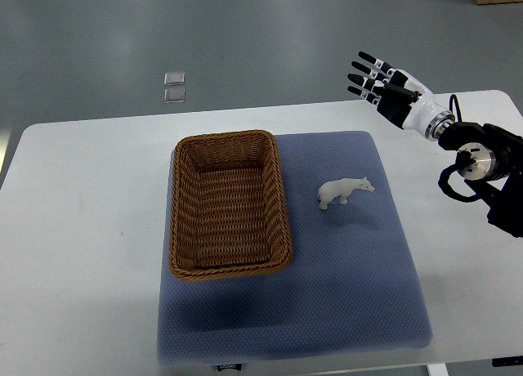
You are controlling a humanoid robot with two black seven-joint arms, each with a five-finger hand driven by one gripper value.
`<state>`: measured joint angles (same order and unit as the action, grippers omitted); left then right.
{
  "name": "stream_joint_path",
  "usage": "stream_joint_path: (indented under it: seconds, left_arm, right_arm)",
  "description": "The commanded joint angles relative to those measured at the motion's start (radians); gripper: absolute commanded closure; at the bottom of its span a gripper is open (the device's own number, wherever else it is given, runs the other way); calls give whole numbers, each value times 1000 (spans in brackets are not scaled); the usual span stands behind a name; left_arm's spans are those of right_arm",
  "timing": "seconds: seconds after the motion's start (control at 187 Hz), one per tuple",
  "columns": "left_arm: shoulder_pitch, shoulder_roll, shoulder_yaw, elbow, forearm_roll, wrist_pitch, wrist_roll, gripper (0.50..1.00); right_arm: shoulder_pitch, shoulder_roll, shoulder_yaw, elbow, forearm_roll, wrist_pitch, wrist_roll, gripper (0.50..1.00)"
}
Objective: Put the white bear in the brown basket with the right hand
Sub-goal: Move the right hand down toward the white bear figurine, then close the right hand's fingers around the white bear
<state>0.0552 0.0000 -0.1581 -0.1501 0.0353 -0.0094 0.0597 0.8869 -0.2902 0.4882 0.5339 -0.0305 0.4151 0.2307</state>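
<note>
White bear [345, 193] figurine on dimpled blue mat [343, 294], oblong woven brown basket [230, 204] alongside, right hand [384, 84] fingers spread, empty.

1. The brown basket [230, 204] is woven and rough.
2. The white bear [344, 191] looks smooth and hard.
3. The blue mat [359, 294] under them is bumpy cloth.
4. The bench [82, 229] is smooth, white.

The right hand [381, 82] hovers, fingers spread; the white bear [344, 192] lies well below-left, the basket [230, 203] farther left, seemingly empty.
</note>
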Motion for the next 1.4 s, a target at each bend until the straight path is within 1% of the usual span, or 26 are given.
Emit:
stream_joint_path:
  seconds: [0.0, 0.064, 0.112, 0.209, 0.252, 0.3, 0.428, 0.551, 0.792, 0.894, 1.039, 1.253, 1.392]
  left_arm:
    - [0, 0, 0, 1, 0, 0, 0, 500]
    - [0, 0, 0, 0, 0, 0, 0, 500]
    - [0, 0, 0, 0, 0, 0, 0, 500]
    - [0, 0, 0, 0, 0, 0, 0, 500]
    - [0, 0, 0, 0, 0, 0, 0, 500]
    - [0, 0, 0, 1, 0, 0, 0, 500]
    - [0, 0, 0, 0, 0, 0, 0, 500]
    - [0, 0, 0, 0, 0, 0, 0, 500]
    - [0, 0, 0, 0, 0, 0, 0, 500]
    - [0, 0, 0, 0, 0, 0, 0, 500]
    - [0, 0, 0, 0, 0, 0, 0, 500]
    - [0, 0, 0, 0, 0, 0, 0, 500]
    - [0, 0, 0, 0, 0, 0, 0, 500]
  right_arm:
    - [12, -4, 1, 6, -154, 25, 2, 576]
    - [20, -17, -2, 40, -239, 48, 4, 576]
    - [18, -44, -2, 70, -313, 57, 4, 579]
    - [18, -73, 0, 98, -465, 82, 7, 579]
    - [21, -78, 1, 107, -539, 93, 18, 579]
    - [23, -80, 0, 113, -624, 103, 44, 579]
    - [44, -104, -2, 158, -822, 108, 82, 579]
    - [52, -162, -2, 247, -1002, 110, 130, 579]
    - [50, -213, -8, 339, -1328, 105, 173, 579]
    - [52, -215, -26, 351, -1385, 96, 174, 579]
    - [52, -208, -37, 354, -1391, 91, 173, 579]
    - [52, -193, -118, 353, -1405, -2, 170, 581]
    - [52, -193, -157, 353, -1405, -39, 168, 583]
